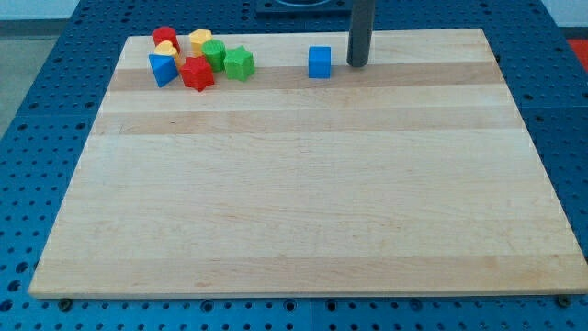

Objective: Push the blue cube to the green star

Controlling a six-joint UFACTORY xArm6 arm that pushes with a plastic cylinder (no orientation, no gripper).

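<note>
Hardly begun, judging by the layout. Blue cube (319, 62) sitting alone near the top edge of the bench (294, 184), a little right of centre-left, well apart from the green star (239, 63), with bare wood between the two. Tool here just a plain dark rod, so nothing to clench or release and nothing grasped; tip (356, 64) resting on the board just beside the cube on the view's right, a small gap showing, not touching as far as can be told.

Well placed for the job, though (rod, cube and star lying roughly in one line across the top of the board). Left to do: close the gap, meet the cube's right face, then shove it toward the view's left until it reaches the star.

Worth noting the crowd around the target: green star at the right end of a cluster, with a second green block (214, 51) just behind it, a red block (197, 74) to its left, a blue block (163, 70), a yellow one (199, 39) and another red (164, 37) farther off. Star's right side open, so approach unobstructed; overshoot likely to scatter the cluster.
</note>
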